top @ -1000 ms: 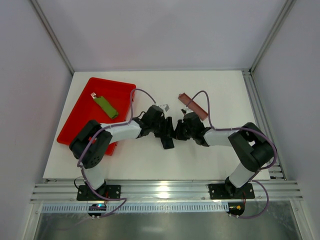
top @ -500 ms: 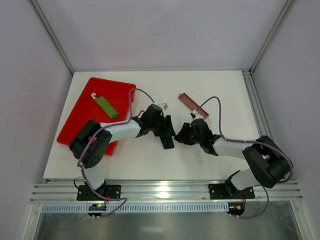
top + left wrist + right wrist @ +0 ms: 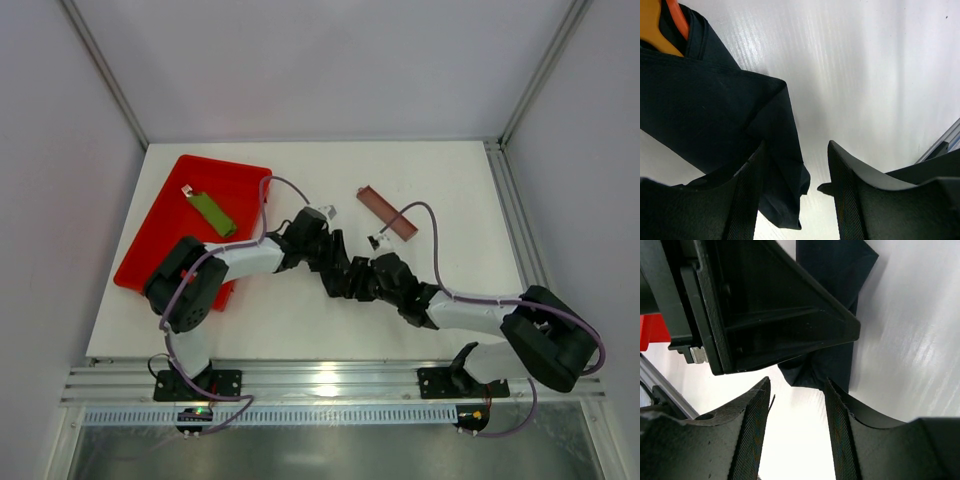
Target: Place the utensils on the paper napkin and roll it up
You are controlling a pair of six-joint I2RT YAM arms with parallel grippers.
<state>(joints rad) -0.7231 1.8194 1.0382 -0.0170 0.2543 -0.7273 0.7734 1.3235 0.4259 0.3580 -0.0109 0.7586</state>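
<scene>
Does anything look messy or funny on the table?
Yes. The black napkin is not a tidy roll: it lies rumpled, with loose folded flaps sticking out at odd angles, and an orange and a yellow utensil poke out of one end.

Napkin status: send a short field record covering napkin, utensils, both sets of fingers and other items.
napkin: black, folded over, on the white table
utensils: one orange and one yellow piece show at the fold; rest hidden
left fingers: open, napkin's edge by one finger
right fingers: open, napkin's end ahead of the gap
red tray: left, holding a green piece
brown tray: far side, apart
</scene>
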